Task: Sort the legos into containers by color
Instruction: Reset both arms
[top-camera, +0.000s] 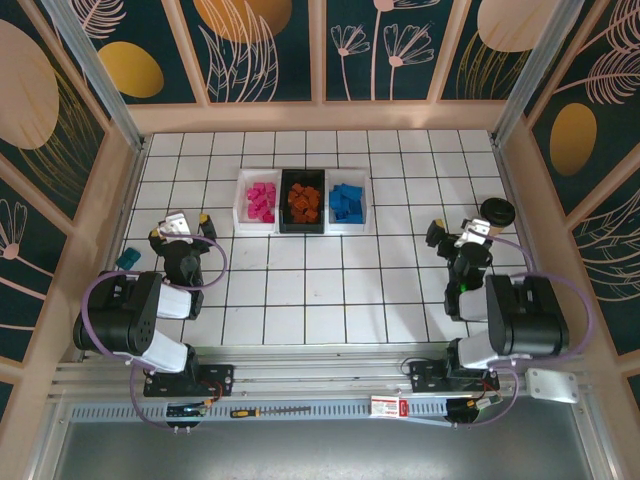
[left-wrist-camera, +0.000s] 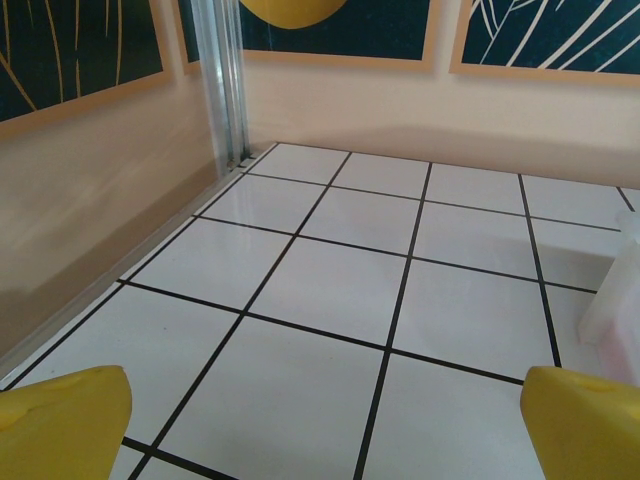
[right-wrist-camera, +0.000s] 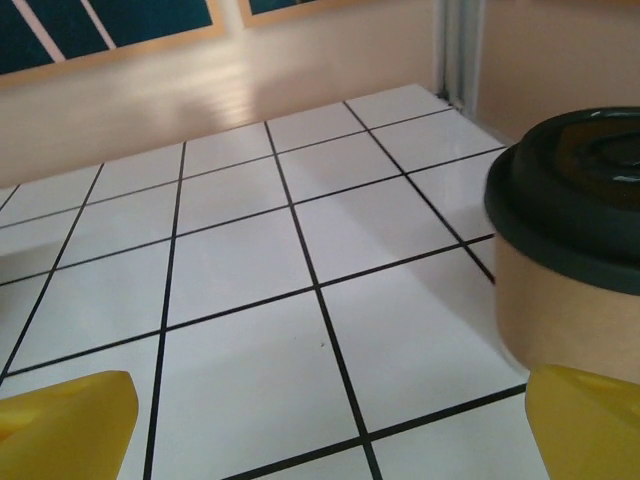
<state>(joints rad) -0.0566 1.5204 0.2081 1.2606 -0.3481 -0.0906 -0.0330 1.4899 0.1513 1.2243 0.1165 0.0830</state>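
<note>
Tiled table (top-camera: 300, 290) bears legos (top-camera: 304, 203) in containers (top-camera: 240, 200) ahead, between left tool (top-camera: 180, 225) and right tool (top-camera: 455, 233), both wide.

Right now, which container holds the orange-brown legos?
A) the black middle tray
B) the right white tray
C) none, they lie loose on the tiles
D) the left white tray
A: in the top view the orange-brown legos sit in the black tray, between the pink legos in the left white tray and the blue legos in the right white tray.
</note>
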